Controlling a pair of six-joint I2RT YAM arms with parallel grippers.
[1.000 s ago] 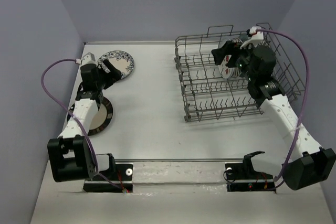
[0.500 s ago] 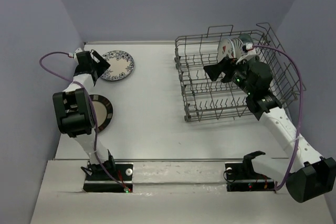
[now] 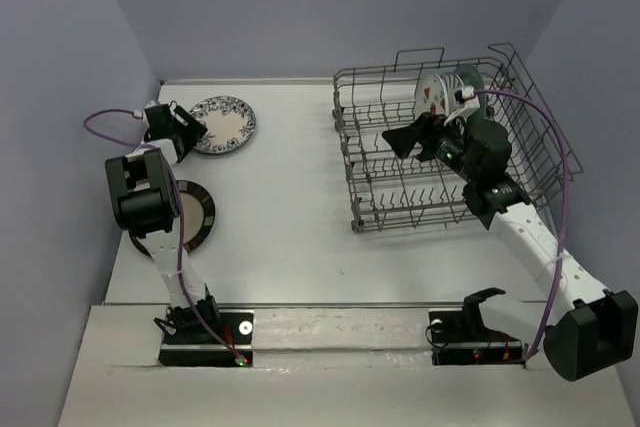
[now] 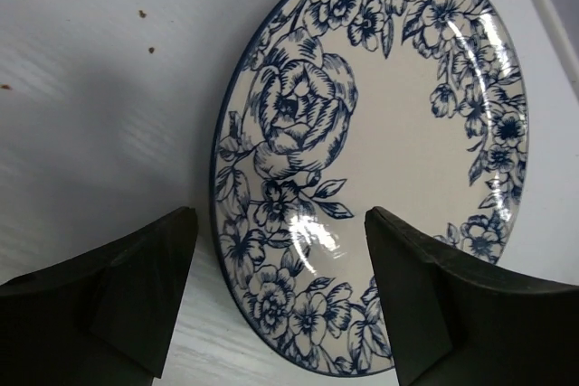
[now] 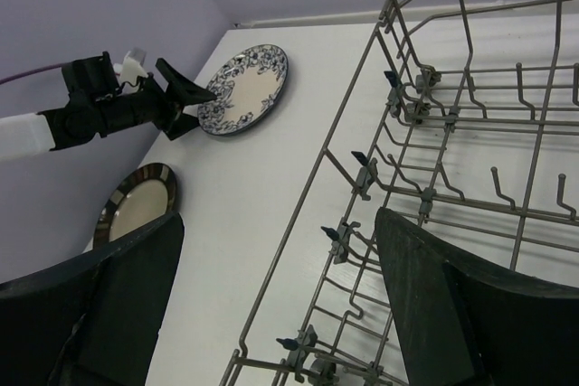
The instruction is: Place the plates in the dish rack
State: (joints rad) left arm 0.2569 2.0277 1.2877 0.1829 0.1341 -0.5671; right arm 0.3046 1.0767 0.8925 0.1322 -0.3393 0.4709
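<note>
The blue-white floral plate (image 3: pixel 226 125) lies flat at the back left. My left gripper (image 3: pixel 196 130) is open at its left rim; in the left wrist view the fingers (image 4: pixel 154 300) straddle the plate's (image 4: pixel 389 142) near edge, gripper (image 4: pixel 280 250) not closed. The black-white striped plate (image 3: pixel 192 217) lies flat nearer the front left. The wire dish rack (image 3: pixel 352 162) stands at the right. The fruit-marked plate (image 3: pixel 431 95) and the teal-grey plate (image 3: pixel 468 79) stand upright at its back. My right gripper (image 3: pixel 400 137) is open and empty over the rack.
The right wrist view shows my right gripper (image 5: pixel 280 223) above the rack's left rim (image 5: pixel 310 192), with the floral plate (image 5: pixel 244 88), left gripper (image 5: pixel 194 106) and striped plate (image 5: pixel 137 203) beyond. Purple walls enclose the white table (image 3: pixel 290 197). Purple cables trail from both wrists.
My left arm has swung back and left, bringing its open gripper to the floral plate's rim. My right gripper has drawn left, away from the fruit-marked plate, which stands in the rack.
</note>
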